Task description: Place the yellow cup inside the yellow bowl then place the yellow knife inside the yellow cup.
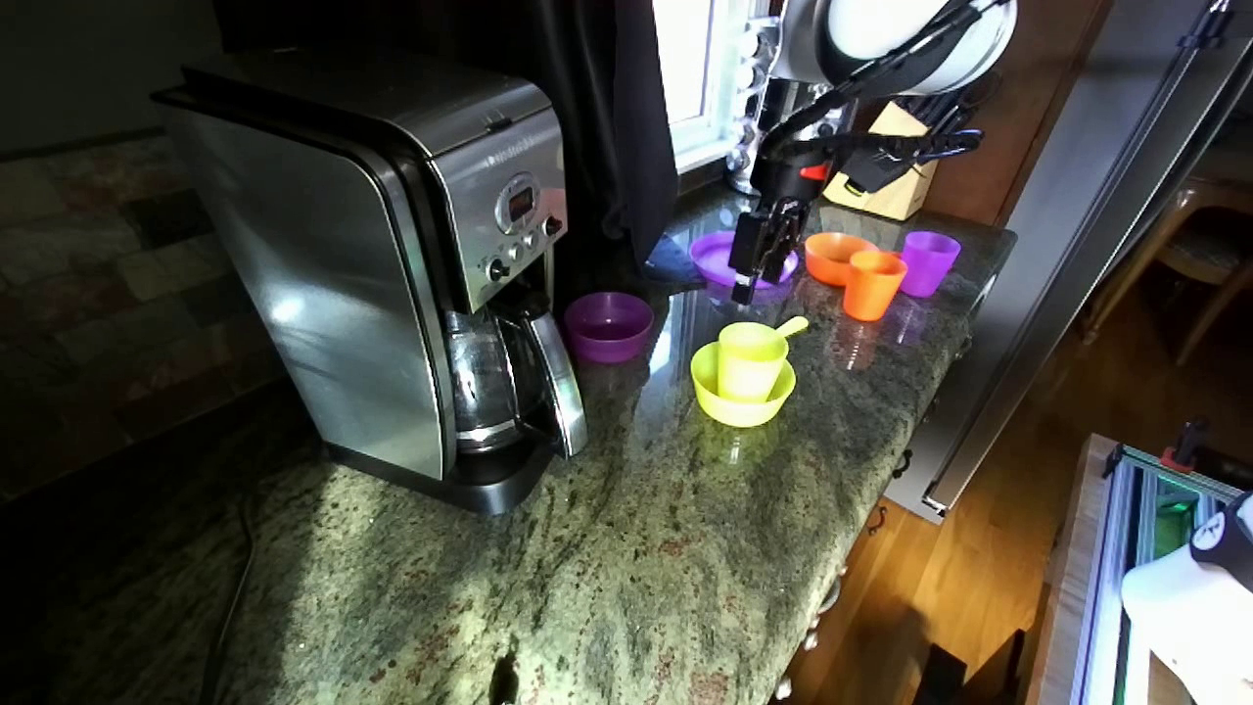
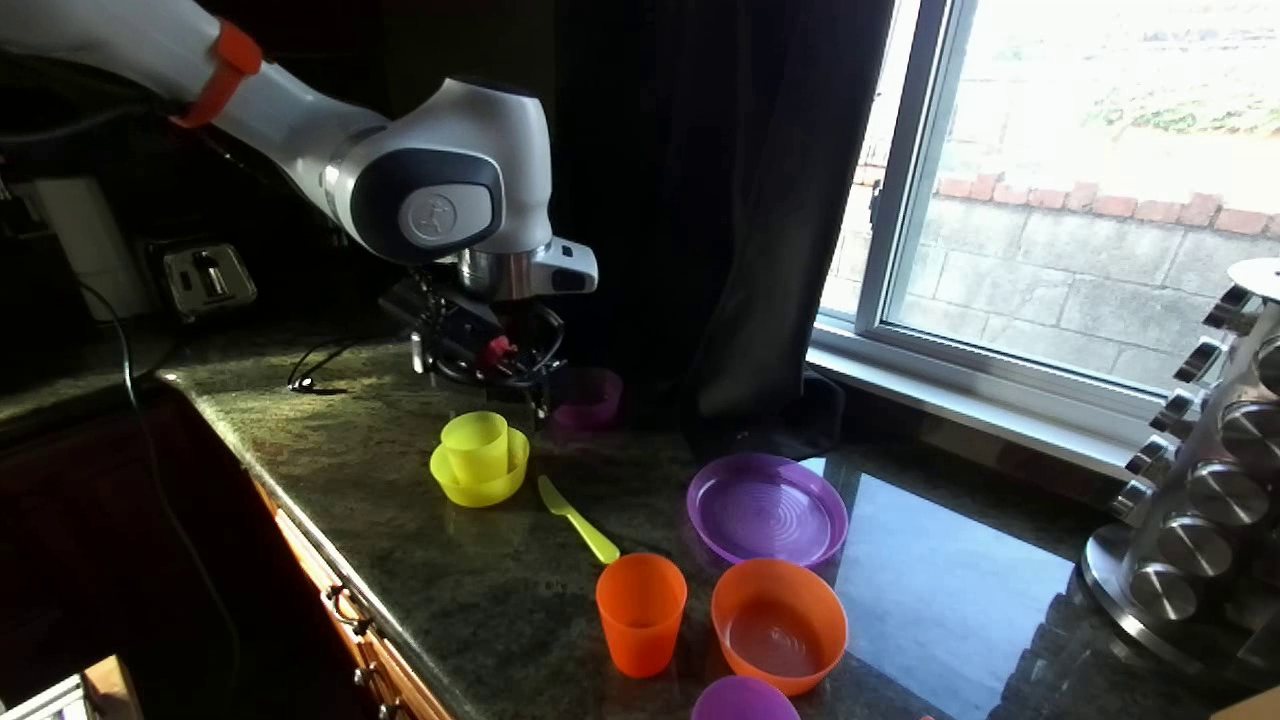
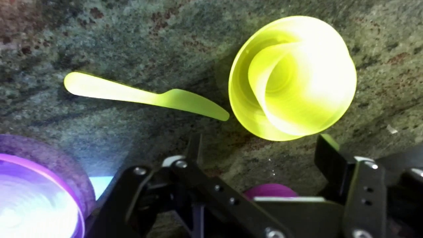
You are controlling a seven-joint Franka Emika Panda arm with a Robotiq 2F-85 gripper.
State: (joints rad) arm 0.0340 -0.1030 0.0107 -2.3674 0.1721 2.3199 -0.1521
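The yellow cup stands inside the yellow bowl on the counter. Cup and bowl show the same way in an exterior view. In the wrist view the cup sits off-centre in the bowl. The yellow knife lies flat on the counter beside the bowl, its blade tip close to the rim; it also lies there in an exterior view. Elsewhere only its handle shows behind the cup. My gripper is open and empty, above the counter near the bowl.
A coffee maker and a purple bowl stand near the yellow bowl. A flat purple dish, an orange cup, an orange bowl and a purple cup stand past the knife's handle. A spice rack stands by the window.
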